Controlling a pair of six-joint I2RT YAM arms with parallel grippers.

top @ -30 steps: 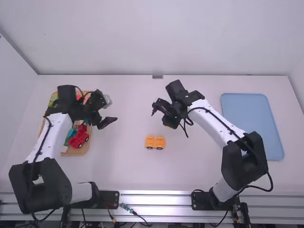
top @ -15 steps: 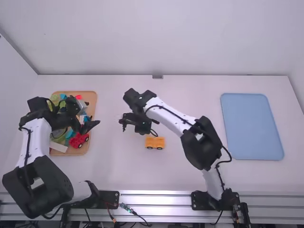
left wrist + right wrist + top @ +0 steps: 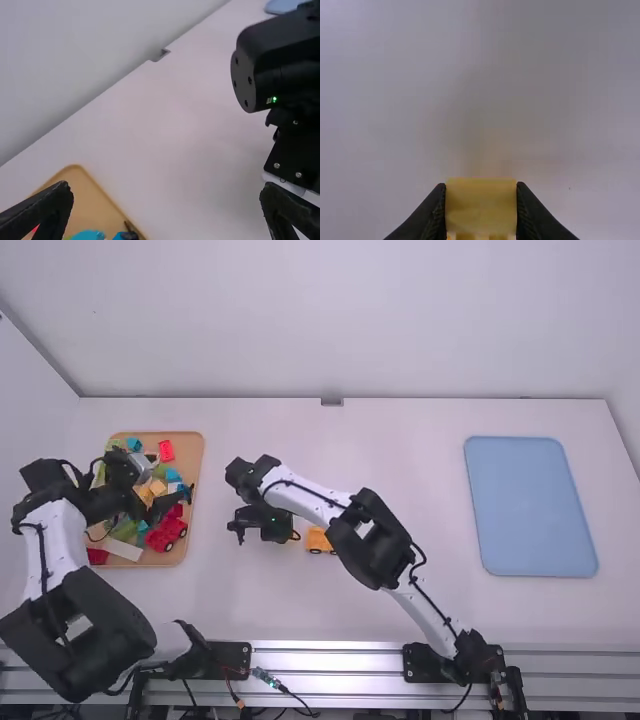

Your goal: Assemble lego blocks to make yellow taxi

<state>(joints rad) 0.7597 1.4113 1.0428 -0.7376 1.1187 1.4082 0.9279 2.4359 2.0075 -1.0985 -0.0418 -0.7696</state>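
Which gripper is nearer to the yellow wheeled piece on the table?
Right. The right gripper is just left of the yellow piece; the left gripper is over the wooden tray.

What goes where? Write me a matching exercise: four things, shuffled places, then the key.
1. yellow block
2. yellow wheeled block
3. red toy car
4. blue tray

A. in the wooden tray
B. on the table, partly behind the right arm
C. near the table's right edge
D. between the right gripper's fingers

1-D, 2-B, 3-A, 4-C
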